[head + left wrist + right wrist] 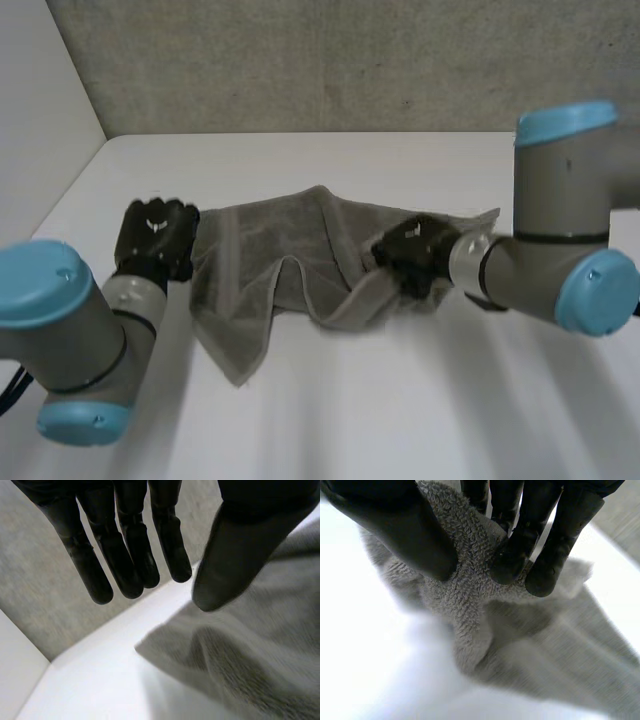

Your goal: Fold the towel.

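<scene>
Looks like a robotics lab: plain white worktop point(400, 400), grey speckled far wall point(300, 60), white side panel point(40, 100) on the left, robot's left arm point(70, 320) and right arm point(560, 230).

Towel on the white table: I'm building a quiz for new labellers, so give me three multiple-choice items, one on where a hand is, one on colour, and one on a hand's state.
1. Where is the left hand?
A. on the towel's middle
B. at the towel's edge on its own arm's side
C. on the towel's far corner

2. What colour is the towel?
A. red
B. grey
C. blue

3. What is the right hand doing?
A. lying open
B. curled on nothing
C. pinching the towel

Answers:
1 B, the head view sets it beside that edge.
2 B, the cloth is grey in every view.
3 C, its wrist view shows the cloth pinched against the thumb.
</scene>
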